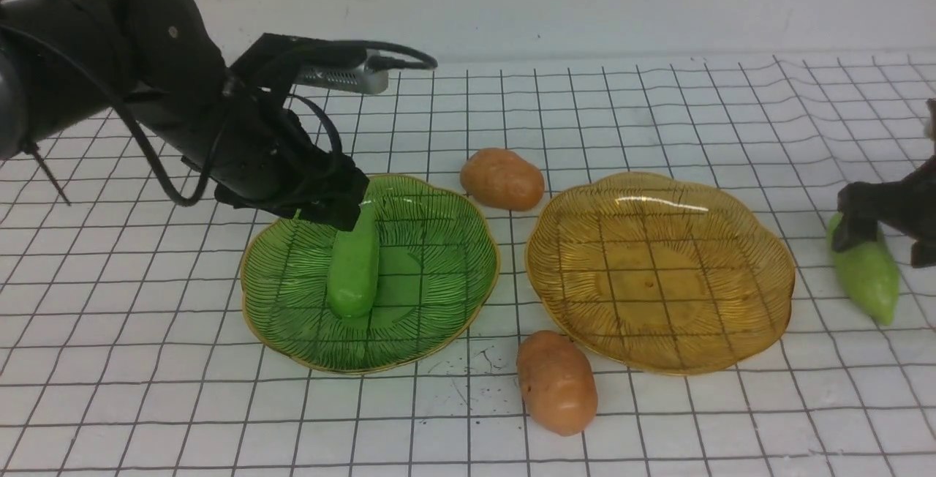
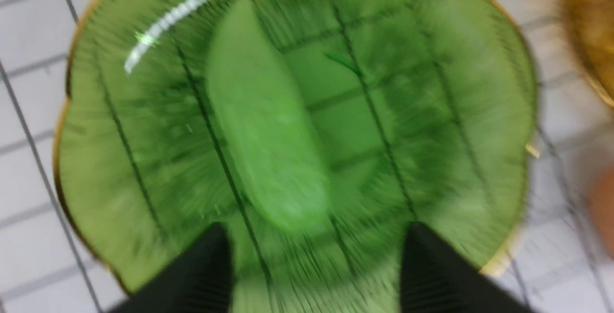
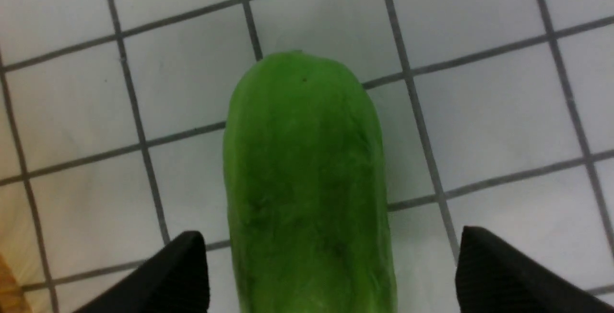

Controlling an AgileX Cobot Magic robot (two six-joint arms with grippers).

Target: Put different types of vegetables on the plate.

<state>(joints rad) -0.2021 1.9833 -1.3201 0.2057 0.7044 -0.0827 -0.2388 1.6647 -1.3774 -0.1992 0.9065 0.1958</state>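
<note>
1. Nearest the camera, an orange-brown potato lies on the gridded cloth, just beside the near rim of the amber plate.
2. The second potato lies farther back, between the amber plate and the green plate.
3. One light-green cucumber lies on the green plate, pointing toward the camera. In the front view its far end is hidden under the left gripper.
4. The left gripper's jaws stand apart. The blurred wrist view shows the cucumber lying ahead of the fingertips, not between them, so nothing is grasped.
5. The left arm reaches in from the left and slopes down over the green plate's far side.
6. The other cucumber lies on the cloth to the right of the amber plate, apart from it.
7. The right gripper straddles this cucumber with jaws spread wide, bare cloth showing on each side, so it is released.
8. Only the right arm's tip shows, low at the right edge.
</note>
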